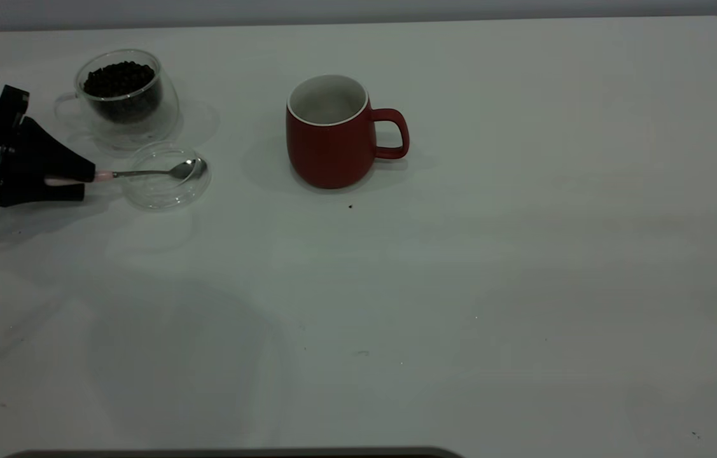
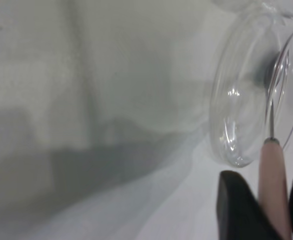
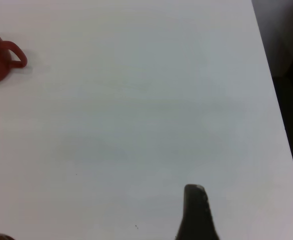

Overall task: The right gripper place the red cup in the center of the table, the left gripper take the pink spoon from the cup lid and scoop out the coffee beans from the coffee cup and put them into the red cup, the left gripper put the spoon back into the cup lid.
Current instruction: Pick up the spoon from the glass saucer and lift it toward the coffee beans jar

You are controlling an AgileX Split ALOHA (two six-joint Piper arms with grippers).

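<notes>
Most of the left arm was cut off at the exterior view's edge; only the left gripper [image 1: 72, 181] showed. Of the right gripper [image 3: 196, 212], a single dark fingertip showed in its wrist view, so its opening could not be told. It hung over bare desk [image 1: 523, 254], well away from the red cup [image 1: 331, 132].

The left gripper lay low and tilted obliquely down, fingers [image 2: 239, 210] still closing around the pale handle of the pink spoon [image 1: 154, 172]. The spoon's bowl sat ahead of the tips, inside the cup lid [image 1: 167, 191]. The coffee cup [image 1: 123, 95] with coffee beans [image 1: 119, 79] stood just beyond the lid. The red cup stood upright, farther ahead of the left gripper, handle turned away from it.

The desk was plain white, with a few dark specks.
</notes>
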